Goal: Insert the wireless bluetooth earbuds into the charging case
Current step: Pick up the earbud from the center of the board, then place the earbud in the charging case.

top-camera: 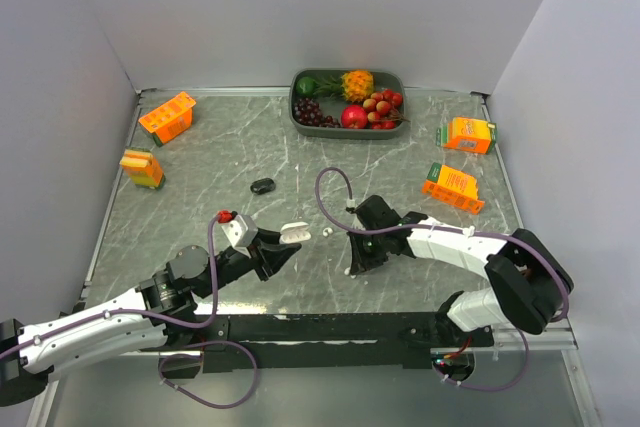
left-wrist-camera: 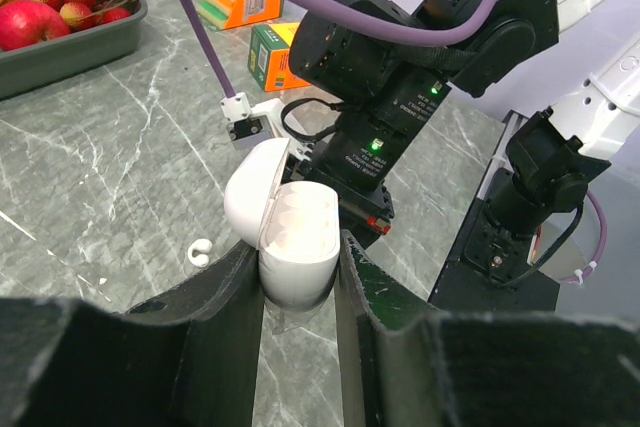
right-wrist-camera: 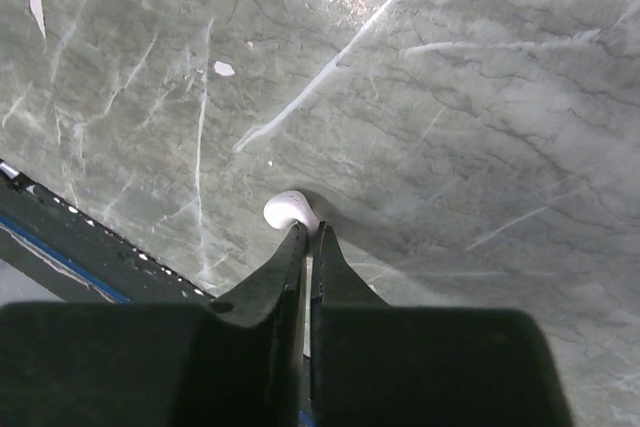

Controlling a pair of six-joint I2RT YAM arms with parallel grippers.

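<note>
Right wrist view: a white earbud (right-wrist-camera: 290, 210) lies on the grey marble table (right-wrist-camera: 480, 97) close to its near edge. Its rounded head pokes out past the right gripper (right-wrist-camera: 307, 232), whose jaws are clenched, apparently pinching the bud's stem to lift it. The stem itself is hidden between the fingers. Farther left along that edge, the left gripper (left-wrist-camera: 298, 245) grasps a white charging case (left-wrist-camera: 295, 232) by its sides with the lid tipped open, seemingly steadying it to receive buds. A second white earbud (left-wrist-camera: 200, 251) rests on the table beside the case. Whether the case's sockets are filled cannot be made out. A small black object (top-camera: 262, 185) nearer the table's middle is too small to identify.
</note>
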